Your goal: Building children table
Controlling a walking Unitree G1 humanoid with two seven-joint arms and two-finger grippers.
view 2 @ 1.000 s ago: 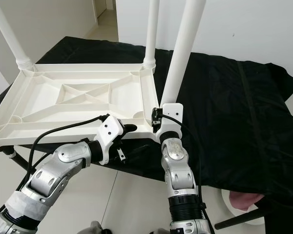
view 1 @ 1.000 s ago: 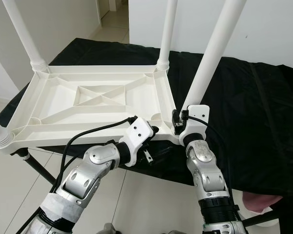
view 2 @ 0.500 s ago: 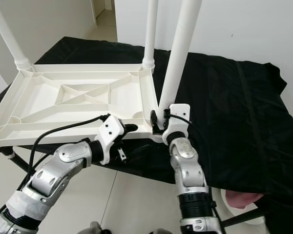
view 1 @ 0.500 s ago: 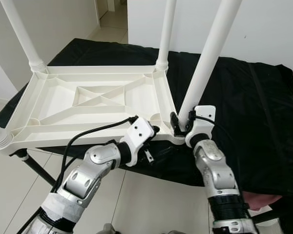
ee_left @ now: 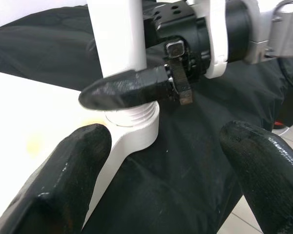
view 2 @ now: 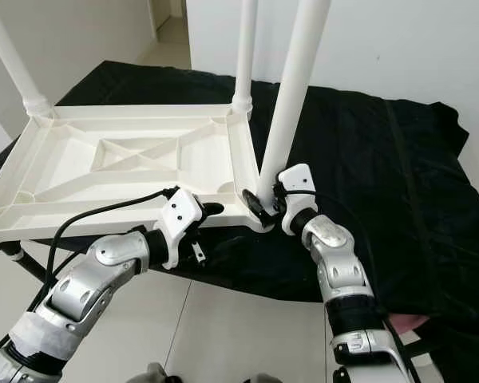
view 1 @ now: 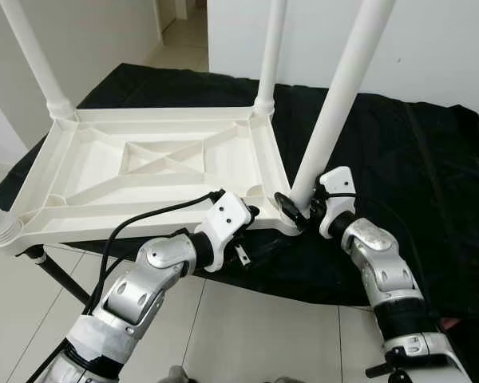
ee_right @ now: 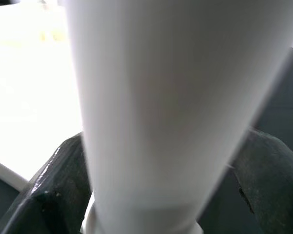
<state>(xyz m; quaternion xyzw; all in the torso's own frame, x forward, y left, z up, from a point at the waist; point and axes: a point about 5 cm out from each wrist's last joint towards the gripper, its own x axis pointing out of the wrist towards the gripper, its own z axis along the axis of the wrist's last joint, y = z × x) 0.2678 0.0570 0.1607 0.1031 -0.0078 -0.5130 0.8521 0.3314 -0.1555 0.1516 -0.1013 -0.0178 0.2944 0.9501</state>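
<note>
A white plastic children's table (view 1: 156, 163) lies upside down on a black cloth (view 1: 399, 159), its legs pointing up. My right gripper (view 1: 297, 203) is open around the base of the near right leg (view 1: 335, 104), where it enters the corner socket (ee_left: 136, 129). In the right wrist view a black finger (ee_right: 61, 187) stands on each side of that leg (ee_right: 161, 97). My left gripper (view 1: 259, 227) is open at the tabletop's near rim, just left of that corner. Its fingers (ee_left: 63, 180) are spread wide, with nothing gripped between them.
Two more legs (view 1: 270, 56) (view 1: 36, 60) rise at the far corners, and a fourth socket (view 1: 0, 227) sits at the near left. The cloth-covered stand has black legs (view 1: 56, 275) over pale floor tiles. A pink object (view 2: 403, 323) lies low right. A white wall stands behind.
My right arm has swung to the right, so its wrist now sits right of the leg instead of in front. Its gripper stays at the leg's base. The left arm is unmoved.
</note>
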